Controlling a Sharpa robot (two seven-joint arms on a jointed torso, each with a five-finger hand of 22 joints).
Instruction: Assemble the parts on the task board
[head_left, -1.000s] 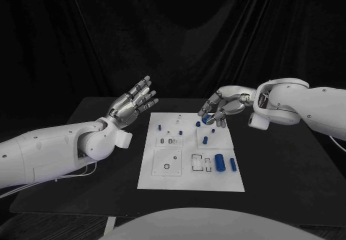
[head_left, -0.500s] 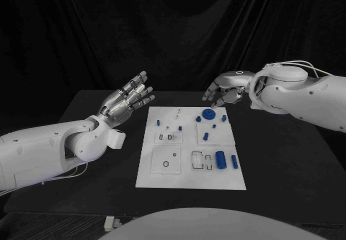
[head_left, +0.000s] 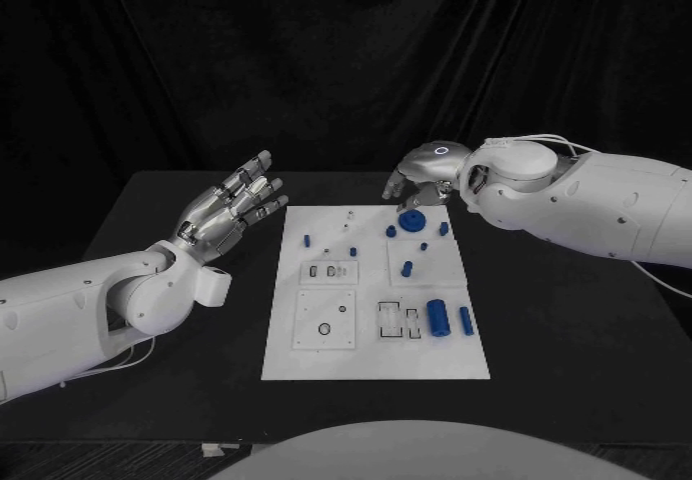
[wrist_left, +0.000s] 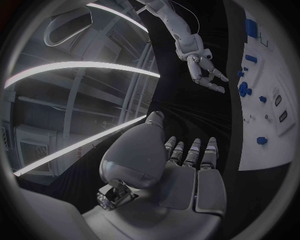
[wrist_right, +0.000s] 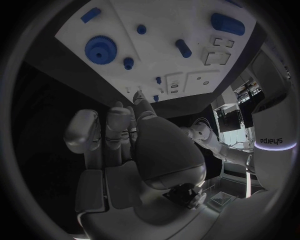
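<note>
Task board (head_left: 310, 362), a white plate lying at the middle of the black table (head_left: 577, 330), shown with the assembly judged to be at an early stage. Both arms are raised clear of the board. The left hand (head_left: 228, 207) is held open, fingers spread, beside the board's far left corner, with nothing grasped. The right hand (head_left: 420, 186) is hovering at the far edge, fingers curled downward and apparently empty, just beyond the blue gear (head_left: 414, 222), which lies flat on the board's far right part. Near the right edge, a thick blue cylinder (head_left: 437, 317) and a thinner blue pin (head_left: 466, 320) are seen lying loose beside open slots. Several small blue pegs are scattered across the far half; whether these are seated cannot be told.
</note>
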